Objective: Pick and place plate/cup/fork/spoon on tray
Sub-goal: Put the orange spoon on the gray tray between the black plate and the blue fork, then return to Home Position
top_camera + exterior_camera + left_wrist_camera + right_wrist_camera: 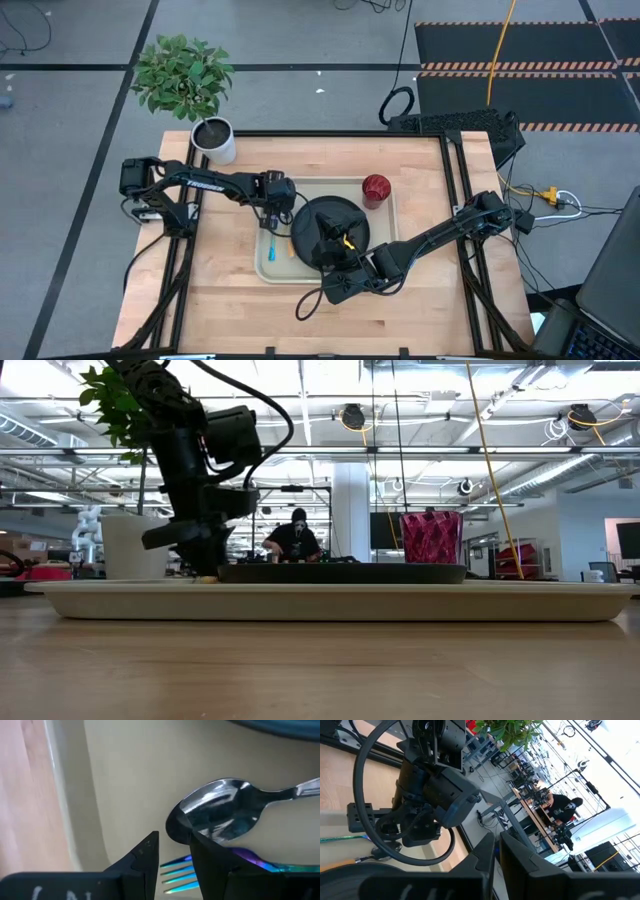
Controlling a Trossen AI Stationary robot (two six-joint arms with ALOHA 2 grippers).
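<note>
Hovering part-open, the left pincer [172, 857] (empty) brushes the spoon [220, 815].

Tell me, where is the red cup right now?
In the high view the red cup stands in the far right corner of the beige tray, just beyond the black plate. The low view shows it upright.

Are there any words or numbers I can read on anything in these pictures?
Yes, "TROSSEN" can be read on the left arm in the high view.
Left claw: pale marks on its dark body, too blurred and cut off to read.
Tray, plate, cup, spoon, fork: no writing visible.
</note>
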